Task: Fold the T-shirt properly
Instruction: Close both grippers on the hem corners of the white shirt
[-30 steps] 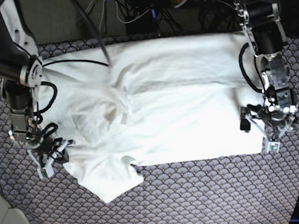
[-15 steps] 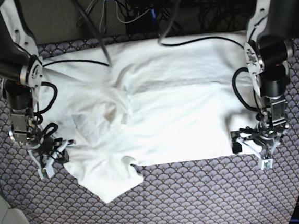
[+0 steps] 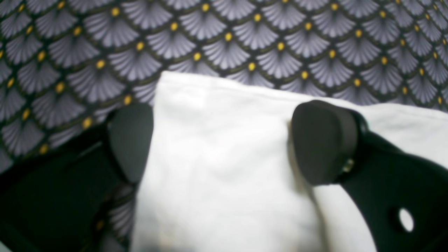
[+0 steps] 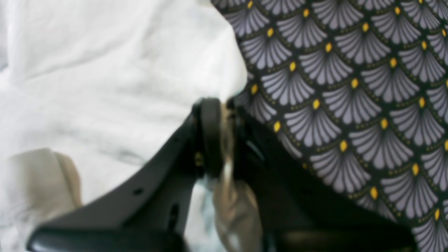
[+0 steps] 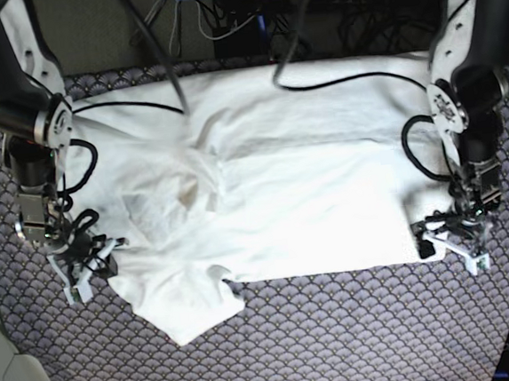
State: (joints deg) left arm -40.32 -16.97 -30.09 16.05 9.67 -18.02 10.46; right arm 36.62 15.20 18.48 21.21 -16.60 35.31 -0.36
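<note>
At the left of the base view the right gripper (image 5: pixel 87 263) sits low at the near-left edge of the T-shirt (image 5: pixel 281 188), its black jaws pressed nearly together; the right wrist view shows a thin, crumpled fold of white cloth pinched between the two dark rubbery pads (image 4: pixel 210 136), so it has hold of the garment's edge. The T-shirt itself is soft, matte white cotton, spread wide across the middle of the table cover (image 5: pixel 338 335), a fabric printed with grey fan-shaped scales, each tipped with a small yellow dot. The left part of the shirt is rumpled, with shallow creases and a lobe of cloth hanging toward the near side, while the middle and right part lie flatter in a broad rectangle with a straight near edge and a horizontal crease across it. A black cable (image 5: pixel 334 81) curves over the far part of the shirt. At the right of the base view the left gripper (image 5: pixel 455 242) stands at the near-right corner of the shirt, jaws spread wide; in the left wrist view its two rounded, smooth black fingertips (image 3: pixel 323 140) straddle that squared corner, one over the cloth, the other over the patterned cover beside the hem, and they grip nothing.
</note>
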